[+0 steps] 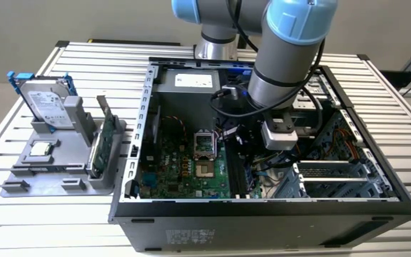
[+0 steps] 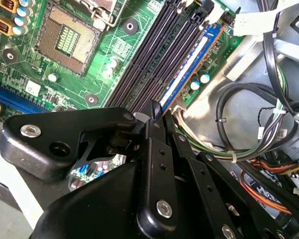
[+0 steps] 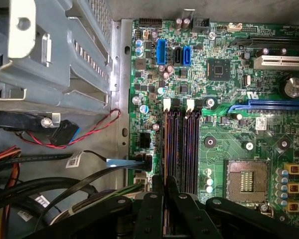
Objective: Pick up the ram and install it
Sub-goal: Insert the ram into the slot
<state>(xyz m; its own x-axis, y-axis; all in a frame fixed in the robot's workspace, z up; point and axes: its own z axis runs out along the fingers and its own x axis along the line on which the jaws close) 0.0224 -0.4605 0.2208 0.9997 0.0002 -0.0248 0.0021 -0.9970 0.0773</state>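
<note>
Counter [image 1: 84, 56]: slatted metal, carrying an open case [image 1: 263, 206] and a grey rack [image 1: 62, 176] of spare parts.
Jaws: gripper [image 2: 157, 113] pinched together just above the slots, holding nothing, apparently to press.
Ram [image 2: 189, 69]: stands edge-on in the outermost slot, beside the empty slots [image 3: 189, 144], apparently seated.
Rack: well apart from the arm, at the exterior view's left.

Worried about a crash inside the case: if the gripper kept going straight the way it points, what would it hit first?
Most likely the ram, standing in its slot on the motherboard, directly ahead of the gripper. Depth is hard to judge.
</note>
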